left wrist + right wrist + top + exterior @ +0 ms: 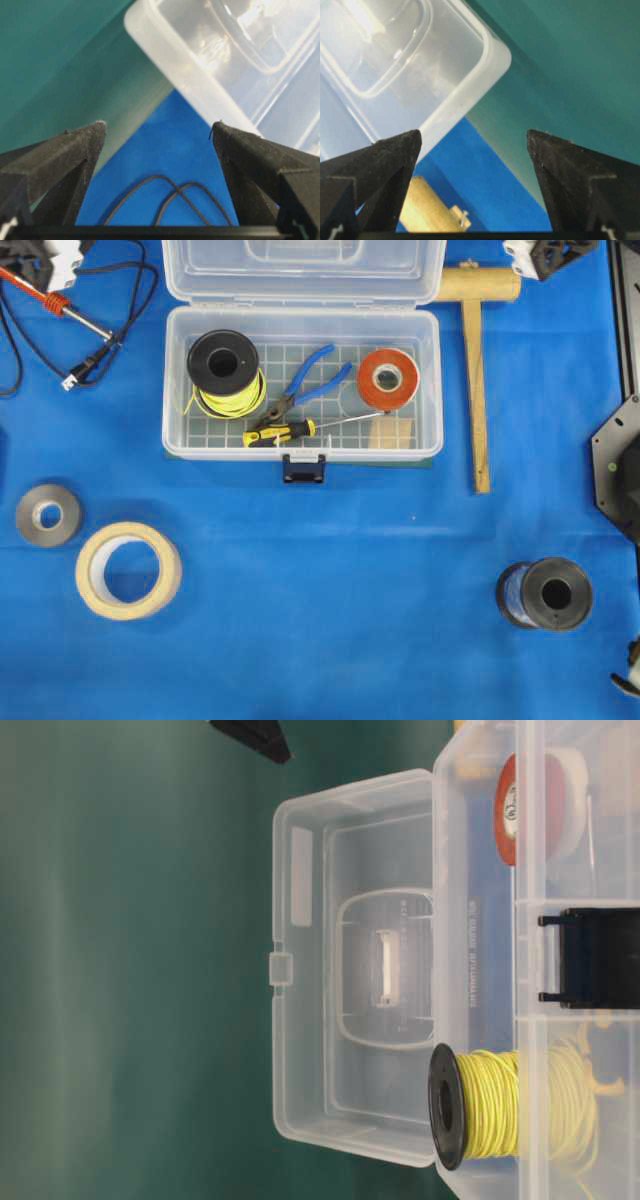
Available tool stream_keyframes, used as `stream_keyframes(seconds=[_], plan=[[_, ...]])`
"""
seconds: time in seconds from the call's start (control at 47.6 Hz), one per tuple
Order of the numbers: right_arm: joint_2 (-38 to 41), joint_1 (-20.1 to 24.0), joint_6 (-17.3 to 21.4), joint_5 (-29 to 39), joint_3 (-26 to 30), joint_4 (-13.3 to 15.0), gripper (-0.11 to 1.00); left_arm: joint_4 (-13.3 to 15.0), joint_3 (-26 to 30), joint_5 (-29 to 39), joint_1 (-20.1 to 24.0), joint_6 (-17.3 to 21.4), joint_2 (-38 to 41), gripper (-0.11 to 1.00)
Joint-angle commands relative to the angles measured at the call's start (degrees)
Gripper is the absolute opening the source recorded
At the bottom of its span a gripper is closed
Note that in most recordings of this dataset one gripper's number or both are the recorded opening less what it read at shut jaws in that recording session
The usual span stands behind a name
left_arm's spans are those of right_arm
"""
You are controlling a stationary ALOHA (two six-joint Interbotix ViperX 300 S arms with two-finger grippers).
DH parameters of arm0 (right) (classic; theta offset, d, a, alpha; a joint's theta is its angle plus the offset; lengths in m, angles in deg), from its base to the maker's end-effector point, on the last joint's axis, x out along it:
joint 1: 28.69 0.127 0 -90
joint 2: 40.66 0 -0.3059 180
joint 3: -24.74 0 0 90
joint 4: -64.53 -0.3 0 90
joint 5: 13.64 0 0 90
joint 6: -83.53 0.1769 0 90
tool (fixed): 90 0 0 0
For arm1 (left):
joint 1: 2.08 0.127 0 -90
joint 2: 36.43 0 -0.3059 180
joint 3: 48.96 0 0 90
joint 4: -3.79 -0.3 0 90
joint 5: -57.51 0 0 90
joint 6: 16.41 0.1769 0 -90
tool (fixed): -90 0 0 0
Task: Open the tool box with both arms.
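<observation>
On the blue worktop point(330, 570), a grey tape roll point(48, 514) and a cream masking-tape ring point(128, 570) lie at the left. The left pincer point(159, 131) gapes wide, holding nothing. The large clear plastic tool box point(300, 445) sits at the middle rear, lid point(300, 270) thrown back. The right pincer point(474, 135) also gapes wide and empty. A black spool point(545, 593) rests far right.

One box point(300, 445), two grippers point(159, 131) point(474, 134), two wire spools point(224, 370) point(545, 593), three tape rolls point(388, 379) point(128, 570) point(48, 514), one pliers point(310, 383), one screwdriver point(282, 432), one mallet point(476, 370).
</observation>
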Motion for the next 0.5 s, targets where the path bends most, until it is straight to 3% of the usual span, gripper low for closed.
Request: stream_keyframes(seconds=[0.0,0.315,0.483], plan=[[-1.7,-0.3,0.2,-0.1,0.0,-0.1,0.84,0.0,0.0,-0.2,0.3,-0.1,-2.1,0.90],[-1.1,0.7,0.6,-0.4,0.3,-0.4,0.84,0.0,-0.3,-0.2,-1.6,-1.7,-2.5,0.90],[-1.1,6.0,0.8,0.1,-0.1,-0.4,0.84,0.0,-0.7,0.8,-7.1,-2.3,-3.3,0.90]])
